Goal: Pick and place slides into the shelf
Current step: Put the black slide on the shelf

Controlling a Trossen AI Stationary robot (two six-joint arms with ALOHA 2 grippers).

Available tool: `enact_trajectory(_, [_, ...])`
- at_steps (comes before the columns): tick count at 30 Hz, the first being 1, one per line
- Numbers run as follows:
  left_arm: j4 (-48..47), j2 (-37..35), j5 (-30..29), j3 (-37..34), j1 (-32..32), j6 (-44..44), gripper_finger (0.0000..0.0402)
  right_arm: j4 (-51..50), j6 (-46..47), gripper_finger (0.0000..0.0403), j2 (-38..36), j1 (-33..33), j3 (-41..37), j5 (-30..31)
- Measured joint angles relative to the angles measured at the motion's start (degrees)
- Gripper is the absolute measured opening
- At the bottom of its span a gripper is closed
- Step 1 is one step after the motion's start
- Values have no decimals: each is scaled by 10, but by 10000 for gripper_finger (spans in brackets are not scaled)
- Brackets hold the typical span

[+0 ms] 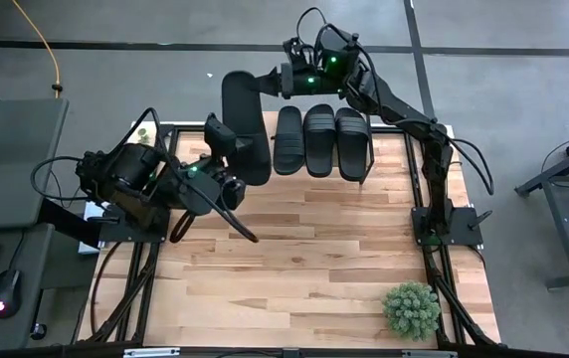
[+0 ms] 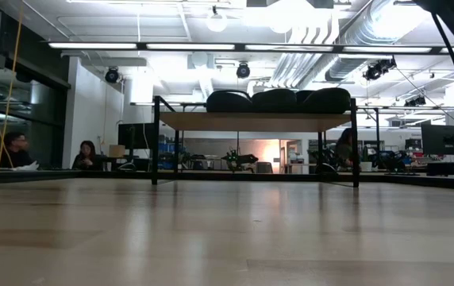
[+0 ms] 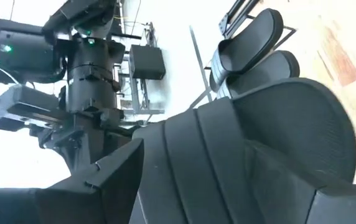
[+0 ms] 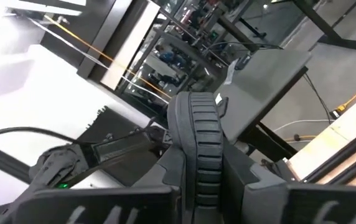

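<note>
Three of the slides (image 1: 320, 140) sit side by side on the shelf (image 1: 384, 149) at the far end of the desk (image 1: 294, 268); from the low view they show as three dark humps (image 2: 277, 100) on top of the rack (image 2: 255, 121).

The fourth slide (image 1: 244, 124) is up in the air just left of that row, and both arms are on it. The left end effector (image 1: 223, 151) has its near end, and the left wrist view is almost filled by the ribbed strap (image 3: 259, 155) sitting right between its fingers (image 3: 103, 180). The right end effector (image 1: 283, 82) reaches in from the far side to the slide's far end, and its wrist camera shows the slide (image 4: 204, 143) edge-on, pinched between two dark fingers (image 4: 159, 180). So only the right looks clamped shut on the slide, with the left part open around it.

Hard to make out: the low view doesn't show the held slide or either end effector at all. In the high view, the contact points are just black on black. A small green plant (image 1: 411, 309) sits on the desk's near right corner.
</note>
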Motion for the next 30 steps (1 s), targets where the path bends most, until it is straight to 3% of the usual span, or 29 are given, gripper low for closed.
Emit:
enact_trajectory(7, [0,0,-2,0,0,0,262,0,-6,30,0,11,0,12])
enact_trajectory(18, [0,0,-41,0,-14,19,262,68,72,29,0,-36,0,4])
enact_trajectory(30, [12,0,-44,0,-13,74,262,97,101,28,0,-58,0,1])
